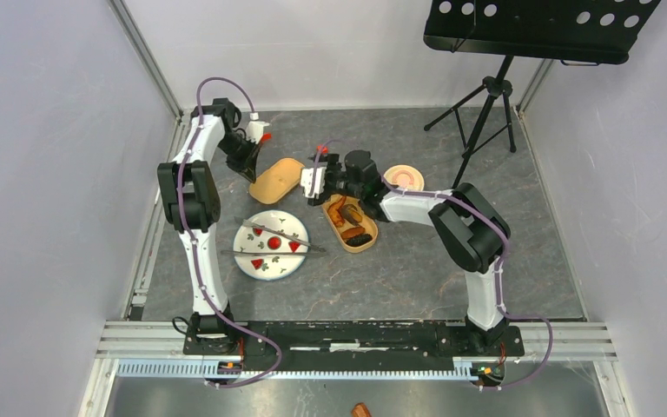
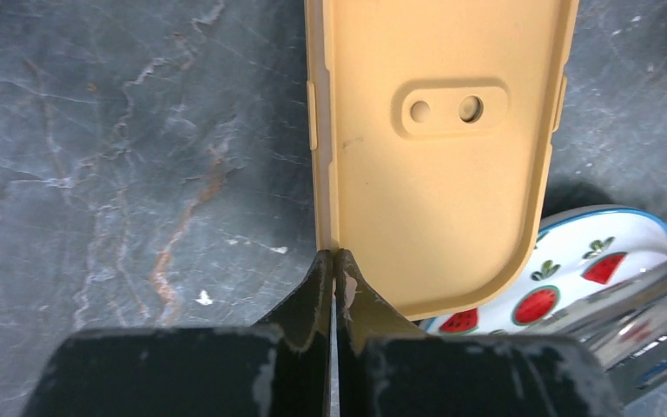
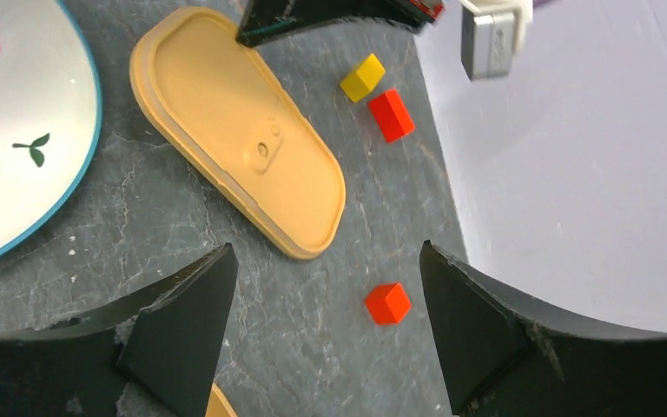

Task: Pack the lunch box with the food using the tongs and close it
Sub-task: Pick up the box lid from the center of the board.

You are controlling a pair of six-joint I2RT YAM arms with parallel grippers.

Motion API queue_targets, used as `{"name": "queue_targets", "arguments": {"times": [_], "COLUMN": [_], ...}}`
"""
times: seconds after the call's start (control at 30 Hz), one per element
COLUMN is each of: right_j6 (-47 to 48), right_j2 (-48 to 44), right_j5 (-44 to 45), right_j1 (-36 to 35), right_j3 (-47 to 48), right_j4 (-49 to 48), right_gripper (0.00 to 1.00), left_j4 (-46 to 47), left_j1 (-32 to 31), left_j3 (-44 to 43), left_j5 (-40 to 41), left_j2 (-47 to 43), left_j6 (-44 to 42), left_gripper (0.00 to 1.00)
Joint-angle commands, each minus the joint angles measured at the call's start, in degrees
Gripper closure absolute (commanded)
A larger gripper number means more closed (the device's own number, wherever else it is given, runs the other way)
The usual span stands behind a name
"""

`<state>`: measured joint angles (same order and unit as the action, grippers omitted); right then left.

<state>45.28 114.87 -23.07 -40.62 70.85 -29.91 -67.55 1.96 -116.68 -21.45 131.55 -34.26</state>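
The tan lunch box lid (image 1: 276, 181) (image 2: 439, 156) (image 3: 243, 148) is held just off the table. My left gripper (image 1: 247, 165) (image 2: 334, 258) is shut on the rim at its near corner. The lunch box (image 1: 366, 246) sits to the right, holding orange-brown food (image 1: 346, 211) and a dark piece (image 1: 357, 236). The tongs (image 1: 278, 234) (image 2: 651, 313) lie across the white plate (image 1: 265, 271) (image 2: 608, 234) (image 3: 26, 130), which shows small red wedges. My right gripper (image 1: 313, 181) (image 3: 326, 248) hovers open between lid and box, nothing between its fingers (image 3: 182, 330).
A red cube (image 3: 387, 303) lies on the table under my right gripper. A yellow cube (image 3: 362, 76) and another red cube (image 3: 391, 115) sit beyond the lid by the wall. A round wooden disc (image 1: 404, 178) and black tripod legs (image 1: 485, 109) stand at the back right.
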Motion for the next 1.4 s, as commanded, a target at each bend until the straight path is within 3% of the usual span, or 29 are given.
{"name": "queue_targets", "arguments": {"times": [0.0,0.3,0.5,0.6,0.7,0.87,0.97,1.07,1.1,1.23,1.37], "right_j6": [11.53,23.56,24.13,23.54,22.78,18.44,14.38,10.72,8.76,-1.65,-19.26], "right_j2": [2.16,9.7,14.24,15.16,15.3,13.85,11.74,9.01,7.79,2.9,-1.11], "right_j5": [-2.08,-2.13,5.14,6.84,8.28,10.54,11.08,10.99,10.85,9.71,3.19], "right_j1": [-2.45,-6.94,-8.85,-8.97,-8.92,-8.78,-8.22,-7.35,-6.93,-4.14,-0.13], "right_j3": [-2.88,0.56,2.09,2.54,2.03,1.56,1.37,0.62,0.21,2.27,11.11], "right_j4": [-9.45,-9.13,-18.31,-21.9,-25.92,-32.18,-33.6,-33.9,-33.74,-27.07,-9.34], "right_gripper": [0.18,0.23,0.28,0.35,0.47,0.83,1.0,1.0,1.0,1.0,1.0], "left_j4": [-3.73,-5.19,-6.19,-6.19,-6.19,-6.19,-5.71,-1.1,1.68,13.16,19.94], "left_j1": [-0.08,-0.1,-0.09,-0.08,-0.03,-0.05,0.13,2.03,3.58,8.75,8.77], "left_j3": [-0.99,-0.04,1.63,2.98,3.31,0.82,-2.87,-8.74,-10.47,-11.32,-2.82], "left_j5": [-5.23,-6.41,-8.07,-8.38,-9.06,-11.41,-12.48,-11.32,-12.28,-19.07,-23.15], "left_j2": [-4.16,-4.63,-5.95,-6.72,-7.2,-7.33,-8.16,-9.75,-10.52,-15.36,-24.65], "left_j6": [4.55,5.7,4.72,4.31,4.27,5.31,5.18,7.59,10.08,15.46,7.49], "left_gripper": [0.98,0.98,0.98,0.98,0.98,0.97,0.7,0.37,0.32,0.23,0.22]}}
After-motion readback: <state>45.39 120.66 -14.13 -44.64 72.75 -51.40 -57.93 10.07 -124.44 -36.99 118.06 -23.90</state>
